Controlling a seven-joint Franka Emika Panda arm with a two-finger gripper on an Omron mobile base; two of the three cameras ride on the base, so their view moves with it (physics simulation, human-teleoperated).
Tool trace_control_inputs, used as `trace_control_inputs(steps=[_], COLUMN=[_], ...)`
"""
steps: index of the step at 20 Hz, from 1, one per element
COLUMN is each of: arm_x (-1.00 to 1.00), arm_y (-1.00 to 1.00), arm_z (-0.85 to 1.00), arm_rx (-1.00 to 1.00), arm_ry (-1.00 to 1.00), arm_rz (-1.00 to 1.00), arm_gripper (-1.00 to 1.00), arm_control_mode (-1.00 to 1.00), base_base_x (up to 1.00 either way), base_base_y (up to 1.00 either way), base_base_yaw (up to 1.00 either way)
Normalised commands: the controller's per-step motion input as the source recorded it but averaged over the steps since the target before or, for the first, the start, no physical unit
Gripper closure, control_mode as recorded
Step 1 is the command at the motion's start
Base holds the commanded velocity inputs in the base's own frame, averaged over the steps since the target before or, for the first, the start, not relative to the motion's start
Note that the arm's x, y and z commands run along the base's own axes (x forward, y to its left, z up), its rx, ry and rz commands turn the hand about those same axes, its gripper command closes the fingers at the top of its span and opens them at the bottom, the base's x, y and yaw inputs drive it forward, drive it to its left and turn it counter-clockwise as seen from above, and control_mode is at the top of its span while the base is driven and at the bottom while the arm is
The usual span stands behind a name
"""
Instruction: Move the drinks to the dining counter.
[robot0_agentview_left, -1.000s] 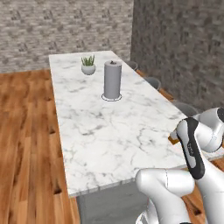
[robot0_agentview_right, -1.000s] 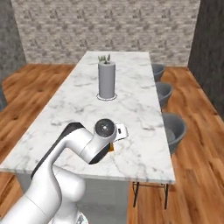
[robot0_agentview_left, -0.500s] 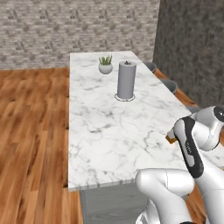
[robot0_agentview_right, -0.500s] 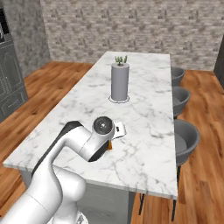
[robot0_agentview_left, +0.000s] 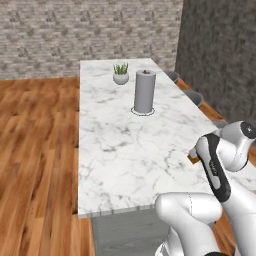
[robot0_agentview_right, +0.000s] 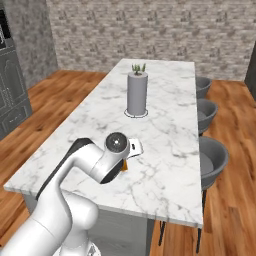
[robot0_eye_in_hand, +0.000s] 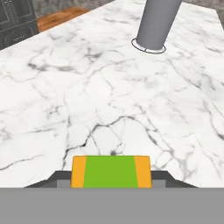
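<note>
The gripper (robot0_eye_in_hand: 111, 186) holds the orange carton (robot0_eye_in_hand: 111, 171) tight between its two fingers, just above the dining counter (robot0_eye_in_hand: 87, 87). It should go down slowly and set the carton flat on the bare marble, well away from the edge and the grey roll (robot0_eye_in_hand: 156, 22), then let go.

Glossy white rounded arm (robot0_agentview_right: 75, 165) (dark joint bands, grey cap).
</note>
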Motion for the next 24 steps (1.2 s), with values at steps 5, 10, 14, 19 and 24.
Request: trace_control_inputs(steps=[5,10,14,19,24], arm_x=[0.31,0.47,0.56,0.42,0.14], arm_y=[0.0,0.0,0.0,0.0,0.0], arm_z=[-0.15,-0.19,-0.28,-0.29,-0.26], arm_rx=[0.0,0.0,0.0,0.0,0.0], arm_ry=[0.0,0.03,0.17,0.16,-0.08], arm_rz=[0.0,0.0,0.0,0.0,0.0], arm_gripper=[1.0,1.0,1.0,1.0,1.0], arm_control_mode=[-1.0,-1.0,-1.0,-1.0,-1.0], base_base_x=[0.0,0.0,0.0,0.0,0.0], base_base_y=[0.0,0.0,0.0,0.0,0.0], base_base_yaw=[0.0,0.0,0.0,0.0,0.0])
